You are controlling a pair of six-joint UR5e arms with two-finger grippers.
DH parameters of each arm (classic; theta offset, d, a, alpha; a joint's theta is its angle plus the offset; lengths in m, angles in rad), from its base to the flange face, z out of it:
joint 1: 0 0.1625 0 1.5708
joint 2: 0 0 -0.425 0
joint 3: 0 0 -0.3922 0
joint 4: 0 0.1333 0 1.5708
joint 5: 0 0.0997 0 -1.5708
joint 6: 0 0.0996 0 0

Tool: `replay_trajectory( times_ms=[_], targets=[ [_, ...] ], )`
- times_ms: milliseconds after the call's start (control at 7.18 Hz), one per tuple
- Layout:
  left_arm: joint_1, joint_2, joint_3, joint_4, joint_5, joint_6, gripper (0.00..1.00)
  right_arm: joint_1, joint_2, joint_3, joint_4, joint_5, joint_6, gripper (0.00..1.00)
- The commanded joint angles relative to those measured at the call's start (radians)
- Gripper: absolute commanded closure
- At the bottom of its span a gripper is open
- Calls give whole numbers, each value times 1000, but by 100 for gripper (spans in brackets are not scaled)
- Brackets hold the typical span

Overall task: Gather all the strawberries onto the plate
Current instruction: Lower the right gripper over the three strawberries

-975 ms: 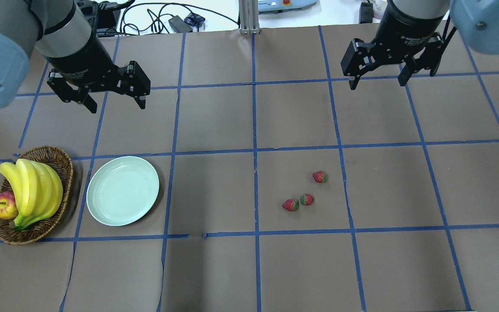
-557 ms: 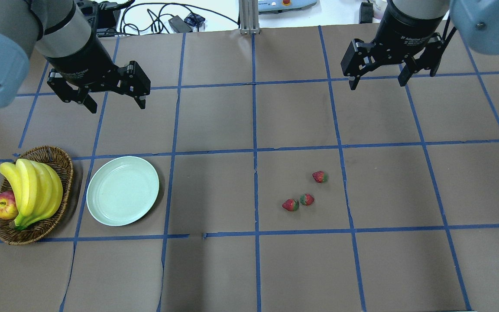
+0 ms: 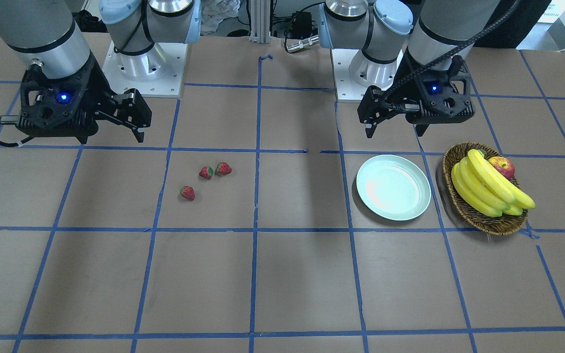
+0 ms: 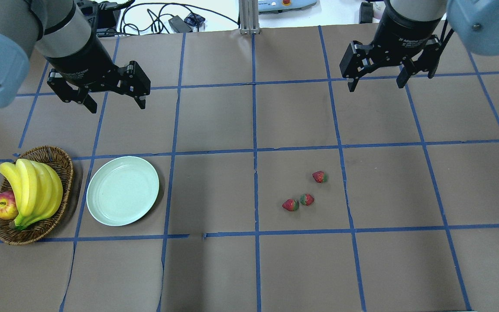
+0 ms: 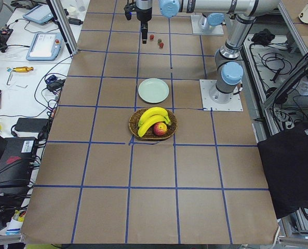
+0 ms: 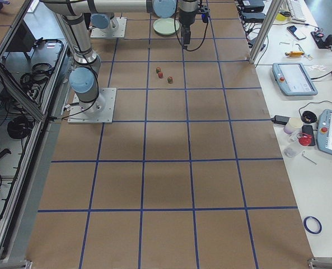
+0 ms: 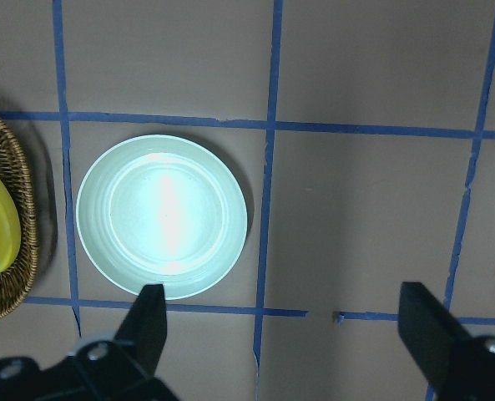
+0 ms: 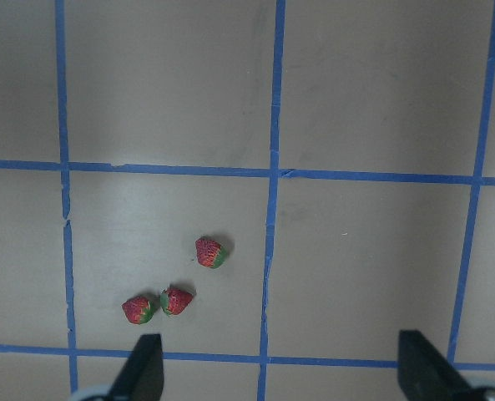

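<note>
Three small red strawberries lie on the brown table right of centre: one alone [image 4: 319, 177] and two close together [image 4: 306, 199] [image 4: 290, 205]. They also show in the right wrist view [image 8: 209, 252]. The mint-green plate [image 4: 122, 191] sits empty at the left, and it also shows in the left wrist view [image 7: 162, 215]. My left gripper [image 4: 116, 106] is open and empty, held high behind the plate. My right gripper [image 4: 376, 86] is open and empty, held high behind and to the right of the strawberries.
A brown wicker basket [image 4: 61, 157] stands left of the plate, with a bunch of bananas [image 4: 33, 190] and a red apple [image 4: 4, 206] in it. Blue tape lines grid the table. Cables and devices lie beyond the far edge.
My right gripper has barely moved. The left gripper, strawberries and plate have not moved.
</note>
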Motion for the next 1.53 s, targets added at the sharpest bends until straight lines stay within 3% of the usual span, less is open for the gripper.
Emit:
replay_trajectory(
  times_ms=[0,418,835,1114,1392],
  targets=[
    [0,-1,0,0,0,0,0,5,34,3,3,1,2,0],
    [0,-3,-2,0,-2,0,0,14,51,144,-77,-45,2,0],
    [0,-3,-2,0,-2,0,0,115,129,301,-272,-33,63,0],
    [0,-3,-3,-2,-2,0,0,123,216,333,-371,-18,60,0],
    [0,-3,-2,0,-2,0,0,125,240,336,-379,-4,51,0]
  ],
)
